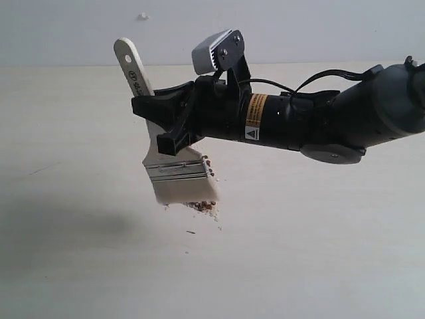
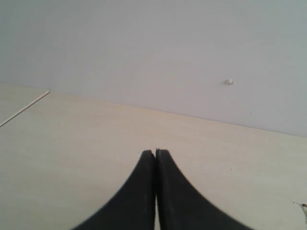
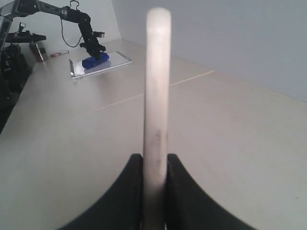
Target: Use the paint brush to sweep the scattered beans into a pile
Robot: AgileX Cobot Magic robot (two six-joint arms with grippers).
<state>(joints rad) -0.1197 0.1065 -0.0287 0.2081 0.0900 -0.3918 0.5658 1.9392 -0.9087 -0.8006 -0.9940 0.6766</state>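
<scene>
Now we are gripping the paint brush [image 1: 179, 171] in our right claw [image 1: 151, 125]. Pressing hard would risk flicking beans [image 1: 202, 207] away.

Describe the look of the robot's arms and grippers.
The right arm is a dark grey tube with a yellow-orange warning label, a looping black cable and a silver wrist camera. The right gripper and left gripper are black with curved fingers.

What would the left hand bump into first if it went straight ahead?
Nothing nearby, it seems: the shut left hand points over bare table toward the pale wall, though depth is unclear.
</scene>
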